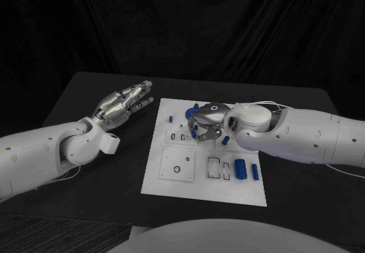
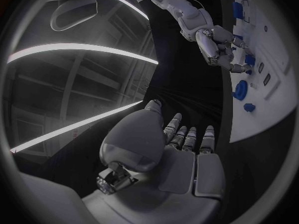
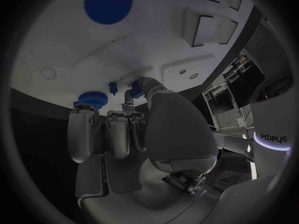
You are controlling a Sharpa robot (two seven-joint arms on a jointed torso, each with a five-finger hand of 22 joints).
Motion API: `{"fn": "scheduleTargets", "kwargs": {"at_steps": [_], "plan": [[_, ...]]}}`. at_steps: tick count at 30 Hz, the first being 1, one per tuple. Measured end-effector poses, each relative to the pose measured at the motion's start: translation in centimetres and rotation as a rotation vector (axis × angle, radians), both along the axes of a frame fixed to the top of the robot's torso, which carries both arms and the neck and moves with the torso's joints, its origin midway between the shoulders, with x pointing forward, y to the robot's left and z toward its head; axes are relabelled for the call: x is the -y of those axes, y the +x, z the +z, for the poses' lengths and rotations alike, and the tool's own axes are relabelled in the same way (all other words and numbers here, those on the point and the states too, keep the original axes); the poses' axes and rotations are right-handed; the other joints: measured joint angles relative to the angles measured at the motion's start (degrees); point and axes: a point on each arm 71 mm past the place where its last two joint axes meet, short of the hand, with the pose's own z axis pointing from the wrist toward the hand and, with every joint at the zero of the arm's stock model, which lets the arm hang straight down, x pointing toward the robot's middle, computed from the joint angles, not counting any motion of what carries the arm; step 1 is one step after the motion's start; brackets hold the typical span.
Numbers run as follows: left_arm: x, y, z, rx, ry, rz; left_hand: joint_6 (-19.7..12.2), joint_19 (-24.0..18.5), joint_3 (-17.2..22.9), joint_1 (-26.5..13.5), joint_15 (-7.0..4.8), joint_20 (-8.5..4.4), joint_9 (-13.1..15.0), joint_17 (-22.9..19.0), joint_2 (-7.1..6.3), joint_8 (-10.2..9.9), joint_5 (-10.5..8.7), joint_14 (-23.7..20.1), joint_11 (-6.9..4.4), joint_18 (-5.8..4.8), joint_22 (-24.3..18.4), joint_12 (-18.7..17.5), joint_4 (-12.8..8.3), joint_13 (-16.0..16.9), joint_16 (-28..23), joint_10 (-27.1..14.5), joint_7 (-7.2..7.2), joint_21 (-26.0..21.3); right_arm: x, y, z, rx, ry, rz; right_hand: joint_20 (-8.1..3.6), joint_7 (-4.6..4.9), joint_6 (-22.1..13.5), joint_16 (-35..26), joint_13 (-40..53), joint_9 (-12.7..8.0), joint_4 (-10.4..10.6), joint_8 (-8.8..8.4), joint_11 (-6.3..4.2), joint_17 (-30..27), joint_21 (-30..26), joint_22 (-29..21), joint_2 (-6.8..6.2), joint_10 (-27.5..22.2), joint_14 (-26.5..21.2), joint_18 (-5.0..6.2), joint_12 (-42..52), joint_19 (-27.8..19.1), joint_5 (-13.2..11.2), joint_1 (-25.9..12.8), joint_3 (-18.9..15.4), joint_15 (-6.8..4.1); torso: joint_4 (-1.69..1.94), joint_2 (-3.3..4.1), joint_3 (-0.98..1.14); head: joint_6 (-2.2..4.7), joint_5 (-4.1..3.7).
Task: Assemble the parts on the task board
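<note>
The white task board (image 1: pixel 199 185) lies mid-table. My right hand (image 1: pixel 207 124) hangs over its far part, fingers pointing down. Its thumb and one finger pinch a small blue part (image 3: pixel 134 90) just above the board (image 3: pixel 74 55). Beside the fingertips stand a blue toothed wheel (image 3: pixel 93 98) and a small blue peg (image 3: pixel 114 88); another blue peg stands farther off. My left hand (image 1: pixel 122 105) is raised left of the board, fingers straight and apart, holding nothing. The left wrist view shows the right hand (image 2: pixel 218 47) over the board (image 2: pixel 261 114) among blue parts.
Two blue cylinders (image 1: pixel 240 168) (image 1: pixel 255 171) lie at the board's near right, beside empty rectangular slots (image 1: pixel 219 168). A square white inset with small holes (image 1: pixel 177 164) sits near left. More blue pieces (image 1: pixel 171 117) stand at the far edge. Black table (image 1: pixel 91 174) surrounds the board.
</note>
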Motion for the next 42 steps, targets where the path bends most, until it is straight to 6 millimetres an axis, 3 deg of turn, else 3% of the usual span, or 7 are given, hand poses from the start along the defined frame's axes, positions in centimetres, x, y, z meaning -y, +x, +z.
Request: {"fn": "scheduleTargets", "kwargs": {"at_steps": [13, 23, 28, 33, 36, 40, 42], "plan": [[0.1, 0.1, 0.0, -0.001, 0.001, -0.002, 0.0, 0.0, 0.0, 0.2, 0.0, 0.0, 0.0, 0.0, -0.23, 0.0, 0.0, 0.0, 0.0, 0.0, 0.0, 0.0, 0.0, 0.0, 0.0, 0.0, 0.0, 0.0, 0.1, 0.0, -0.1, -0.01, -0.013, -0.001, 0.68, 0.77, -4.9, 0.0, 0.0, -4.9, -1.8, -7.68, 0.63, 0.0, -0.4, 0.0, 0.07, -0.2, 0.0, 0.0, 0.0, -0.2, -11.6, -2.3, -1.7, 0.69, -0.01, 0.01, 0.01, 0.0, -0.16], [-0.1, 0.0, 0.0, -0.001, 0.001, 0.001, 0.0, 0.0, 0.0, 0.2, 0.0, 0.0, 0.0, 0.0, -0.23, 0.0, 0.0, 0.0, 0.0, 0.0, 0.0, 0.0, 0.0, 0.0, 0.0, 0.0, 0.0, 0.0, 0.9, -0.3, 0.2, 0.008, 0.012, -0.005, 0.82, 0.84, -6.6, 0.0, 0.0, -8.0, 1.8, -10.96, 0.83, 0.0, -0.6, 0.0, -1.43, 0.0, -0.1, -0.01, 0.0, 0.0, -19.6, -4.1, -4.4, 0.76, -0.01, 0.01, 0.01, 0.0, 0.35], [-0.2, -0.3, 0.1, 0.0, -0.001, 0.003, 0.0, 0.1, 0.6, 1.6, 0.0, 0.54, 0.0, 0.0, -1.04, 0.2, 0.0, 0.0, 0.0, -0.01, 0.0, 0.0, -1.2, 0.0, 0.0, 0.0, 0.0, 0.0, 1.8, -0.2, 3.1, 0.094, 0.079, 0.005, 0.82, 0.93, -7.1, 0.0, 0.0, -9.6, 6.0, -11.91, 0.83, 0.0, -0.5, 0.0, -3.26, 0.0, -0.1, -0.01, 0.0, 0.0, -22.6, -5.5, -5.9, 0.76, -0.02, 0.01, 0.02, 0.0, 0.65], [0.1, -0.6, 0.3, 0.008, -0.004, 0.007, 0.1, 0.3, 0.8, 2.6, 0.12, 1.17, 0.1, 0.0, -2.08, 0.6, 0.0, 0.1, 0.5, 0.0, 0.2, 0.0, -3.2, 0.1, 0.0, 0.5, 0.14, 0.0, 3.3, -0.3, 7.1, 0.206, 0.151, 0.016, 0.82, 0.86, -7.0, 0.0, 0.0, -10.4, 6.5, -11.91, 0.83, 0.0, 0.1, 0.0, -5.59, 0.0, -0.1, -0.01, 0.0, 0.0, -23.0, -9.3, -8.6, 0.76, -0.08, -0.03, 0.05, 0.0, 0.74], [0.1, -0.4, 1.0, 0.04, 0.015, 0.014, 0.5, 0.6, 0.9, 3.0, 0.54, 1.45, 0.1, 0.0, -2.46, 0.7, -0.41, 0.1, 1.1, -0.01, 0.3, 0.4, -4.0, 0.4, 0.0, 1.1, 0.54, 0.0, 4.3, -0.3, 9.3, 0.268, 0.182, 0.016, 0.82, 0.58, -5.9, 0.0, 0.0, -10.7, 6.6, -11.91, 0.83, 0.0, 0.5, 0.0, -5.07, 0.0, -0.1, 0.0, 0.0, 0.0, -23.0, -12.1, -11.5, 0.76, -0.1, -0.08, 0.08, 0.0, 0.69], [0.4, 0.4, 3.0, 0.14, 0.084, 0.022, 1.8, 3.3, 1.1, 3.6, 2.0, 2.46, 0.2, 1.0, -2.5, 1.3, -4.05, 2.9, 2.63, 0.91, 1.5, 2.7, -4.1, 2.2, 1.4, 7.0, 1.78, 2.3, 6.4, -0.1, 11.4, 0.342, 0.213, -0.005, 0.82, 0.63, -3.2, 0.0, 0.0, -10.7, 6.4, -10.86, 0.83, 0.0, 1.1, 0.0, -2.78, 0.0, -0.1, -0.01, 0.0, 0.0, -23.0, -14.8, -10.6, 0.76, -0.18, -0.14, 0.13, 0.0, 0.66], [0.6, 0.7, 3.8, 0.189, 0.122, 0.023, 3.2, 7.6, 1.3, 4.0, 3.06, 2.86, 0.4, 4.3, -2.95, 1.8, -5.78, 11.6, 3.96, 0.92, 2.9, 7.7, -3.5, 7.1, 5.7, 19.5, 2.38, 5.1, 7.4, 0.0, 11.9, 0.362, 0.222, -0.017, 0.82, 0.68, -1.3, 0.0, 0.0, -10.3, 6.4, -9.81, 0.82, 0.0, 1.4, 0.0, -1.9, 0.0, -0.1, -0.01, 0.0, 0.0, -23.0, -14.7, -9.7, 0.76, -0.25, -0.15, 0.15, 0.0, 0.79]]}}
